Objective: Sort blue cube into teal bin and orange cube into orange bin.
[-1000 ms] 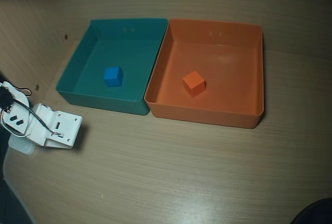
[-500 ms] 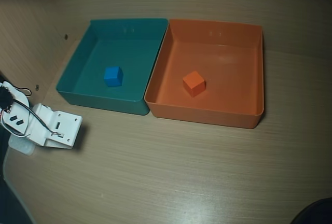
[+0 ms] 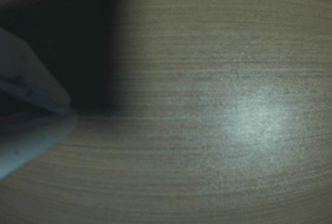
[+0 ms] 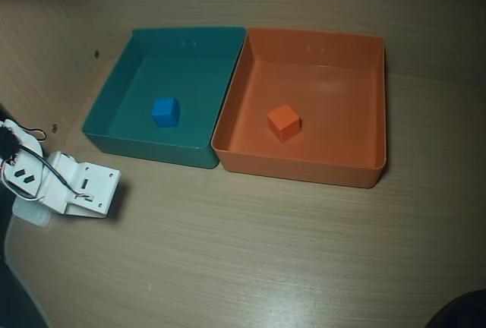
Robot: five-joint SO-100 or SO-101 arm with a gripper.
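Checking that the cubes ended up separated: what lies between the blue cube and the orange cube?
In the overhead view, the blue cube and orange cube are parted by the two touching walls of the teal bin and orange bin, plus bare bin floor.

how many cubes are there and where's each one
2. The blue cube sits on the floor of the teal bin; the orange cube sits in the orange bin. None seems hidden.

A blurred pale pincer (image 3: 31, 130) part is poking in from the left, glare is shining on the wood-grain bench (image 3: 207, 53).
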